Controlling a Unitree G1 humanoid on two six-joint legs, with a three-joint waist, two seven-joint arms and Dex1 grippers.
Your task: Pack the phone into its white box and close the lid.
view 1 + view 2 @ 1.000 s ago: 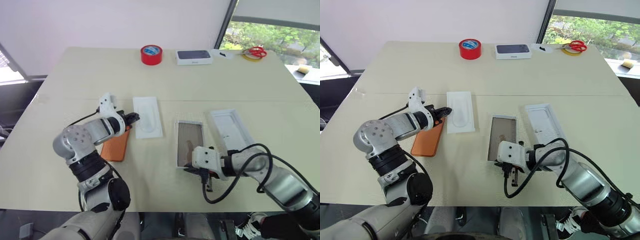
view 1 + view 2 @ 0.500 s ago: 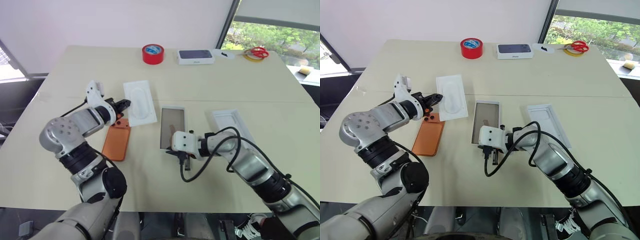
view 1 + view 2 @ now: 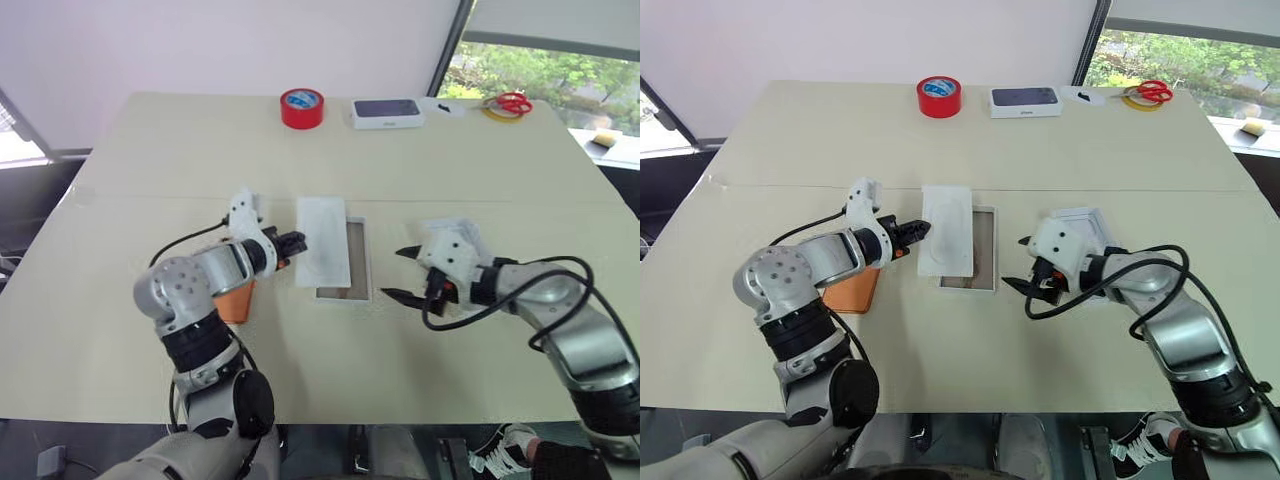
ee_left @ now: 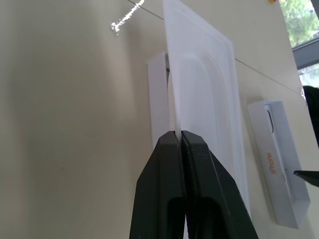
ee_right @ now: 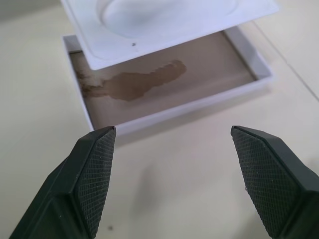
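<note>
**Item: slim copper-orange smartphone** [image 3: 232, 303], the phone to be packed.

- Location: flat on the pale desk [image 3: 150, 150], near side, just left of the shallow white cardboard tray with a brown floor [image 3: 343, 294]. The left arm hid most of it.
- Orientation: long axis ran near to far, roughly parallel to the tray. Which end carried the lenses could not be told.
- Handling (judged): rigid, thin and smooth, probably slippery on its faces, and dense for its size. The glass would suffer from a drop or a hard pinch. It would best be taken across the two long edges near the middle, after one edge is raised off the desk.

**Related items**

- Flat white insert with an oval hollow [image 3: 322, 250]: pinched at its left edge by the closed left gripper [image 3: 297, 241] and held over the tray's left part. It looked light and somewhat flexible.
- White lid [image 3: 1085, 218]: lay right of the tray, open side up.
- Right gripper [image 3: 395, 273]: spread wide and empty, between tray and lid, pointing at the tray.
</note>
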